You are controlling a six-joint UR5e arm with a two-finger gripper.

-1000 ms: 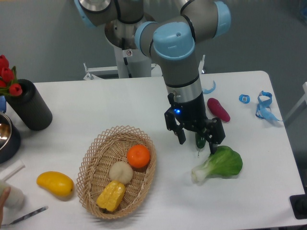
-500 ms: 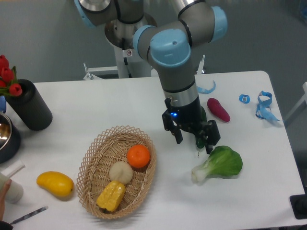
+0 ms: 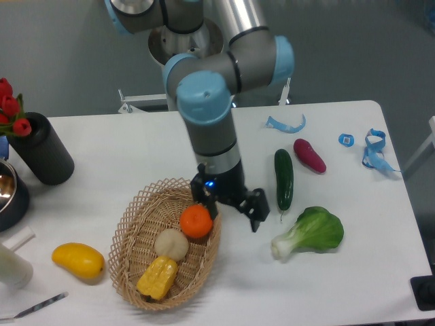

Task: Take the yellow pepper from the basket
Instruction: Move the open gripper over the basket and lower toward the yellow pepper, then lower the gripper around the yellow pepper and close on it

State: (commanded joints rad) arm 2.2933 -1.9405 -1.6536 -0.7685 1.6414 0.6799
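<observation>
The yellow pepper [image 3: 157,277] lies at the near end of the woven wicker basket [image 3: 130,230], next to a pale round onion-like item [image 3: 170,244] and an orange [image 3: 196,221]. My gripper [image 3: 230,211] hangs over the basket's right rim, beside the orange, well up and right of the pepper. Its two black fingers stand apart with nothing between them.
A yellow mango [image 3: 78,261] lies left of the basket. A cucumber [image 3: 283,178], a purple eggplant [image 3: 309,155] and a green bok choy [image 3: 310,233] lie to the right. A black vase with red tulips [image 3: 39,148] stands at the left; blue clips [image 3: 372,149] lie far right.
The arm has swung left from over the cucumber and bok choy to the basket's right rim. The cucumber now shows fully. The jaws stay apart and empty.
</observation>
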